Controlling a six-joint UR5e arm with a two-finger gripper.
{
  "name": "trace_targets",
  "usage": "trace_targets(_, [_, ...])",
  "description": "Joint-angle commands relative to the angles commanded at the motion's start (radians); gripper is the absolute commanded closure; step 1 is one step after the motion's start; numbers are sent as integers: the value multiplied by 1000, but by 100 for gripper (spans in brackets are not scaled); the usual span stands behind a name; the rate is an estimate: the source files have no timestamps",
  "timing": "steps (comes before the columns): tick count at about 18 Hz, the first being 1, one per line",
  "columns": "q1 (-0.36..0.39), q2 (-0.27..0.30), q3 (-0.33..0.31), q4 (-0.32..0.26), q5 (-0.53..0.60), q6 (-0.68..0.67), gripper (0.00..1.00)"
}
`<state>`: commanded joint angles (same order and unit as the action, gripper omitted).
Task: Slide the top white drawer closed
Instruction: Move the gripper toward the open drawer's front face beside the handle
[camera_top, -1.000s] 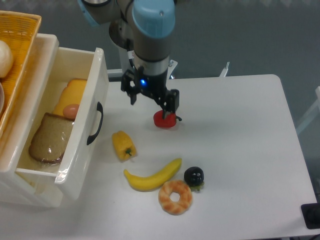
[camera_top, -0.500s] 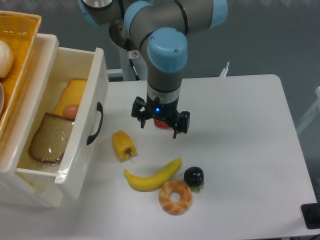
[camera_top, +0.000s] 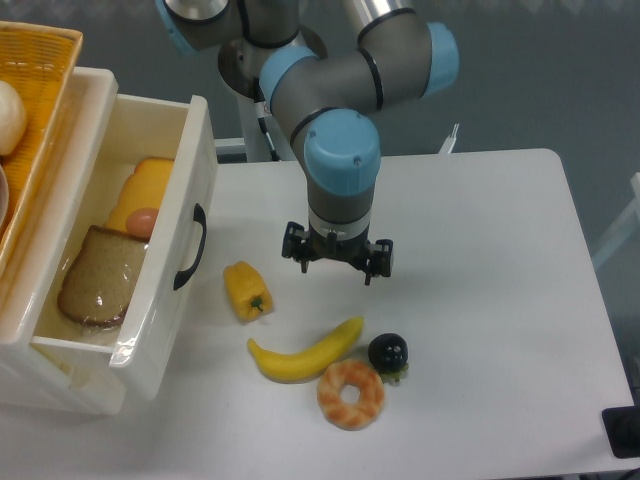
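At left of frame the drawer (camera_top: 120, 240) stands pulled out, food inside. The tool (camera_top: 338, 262) hangs mid-frame, fingers spread and empty. Sweeping left low could knock the pepper (camera_top: 247, 290); an off-centre push might skew the drawer.

No readable text, brand or number is showing anywhere. Up and to the left of the gripper (camera_top: 337, 259), a small sticker (camera_top: 264, 108) with a red mark is sitting on the arm's base column, but it is appearing too small to make out.
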<state>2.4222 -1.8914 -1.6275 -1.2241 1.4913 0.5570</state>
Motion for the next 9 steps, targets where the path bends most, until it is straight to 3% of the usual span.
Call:
trace_targets(6, [2, -6, -28, -15, -135, -26, 0])
trace_targets(9, [-2, -6, -28, -21, -141, -26, 0])
